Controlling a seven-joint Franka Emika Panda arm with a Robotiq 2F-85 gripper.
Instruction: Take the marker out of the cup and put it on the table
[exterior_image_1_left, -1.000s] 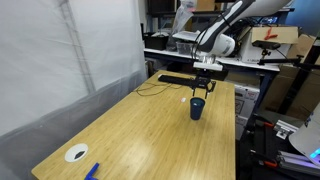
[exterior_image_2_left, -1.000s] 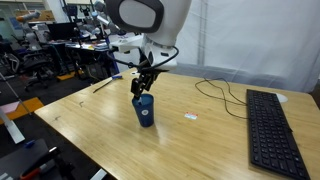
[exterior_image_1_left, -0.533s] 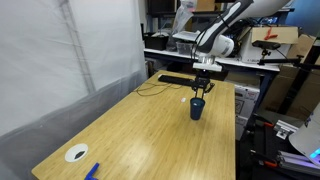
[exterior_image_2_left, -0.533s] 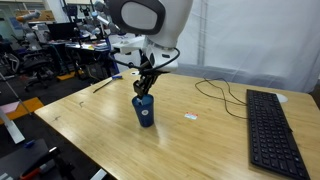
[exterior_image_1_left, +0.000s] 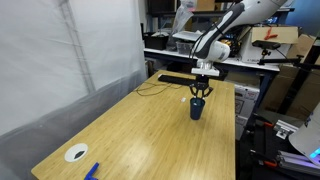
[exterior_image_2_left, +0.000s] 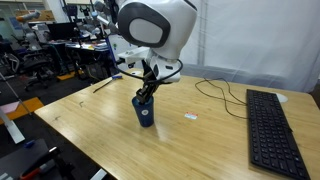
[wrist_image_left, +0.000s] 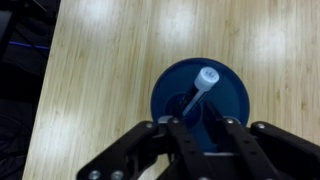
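Right of centre in one exterior view and slightly left of centre in the other, a small dark navy cylindrical cup (exterior_image_1_left: 197, 112) (exterior_image_2_left: 146, 116) stands upright on a light yellowish wood-grain worktop (exterior_image_1_left: 140, 130) (exterior_image_2_left: 200, 140), with the black two-fingered tool (exterior_image_1_left: 199, 92) (exterior_image_2_left: 149, 90) of a white robot arm (exterior_image_2_left: 150, 25) poised at its mouth. The wrist view looks straight down into the cup (wrist_image_left: 238, 95): a short thin marker with a whitish cap (wrist_image_left: 203, 84) leans inside it, cap toward the upper rim, its lower end toward the tool (wrist_image_left: 204, 125) at the bottom edge of the frame. The tool is released, its dark fingers (wrist_image_left: 176, 133) spread apart on either side of the marker's line and not clenched on it. In the exterior views the marker is too small to make out. A long black keyboard (exterior_image_2_left: 272, 130) lies along the right side of the worktop in an exterior view, well apart from the cup, and a thin dark cable (exterior_image_2_left: 215, 92) loops across the wood between them. At the lower left of an exterior view, a flat white round disc (exterior_image_1_left: 76, 153) and a blue flat object (exterior_image_1_left: 92, 171) lie near each other, far from the cup.
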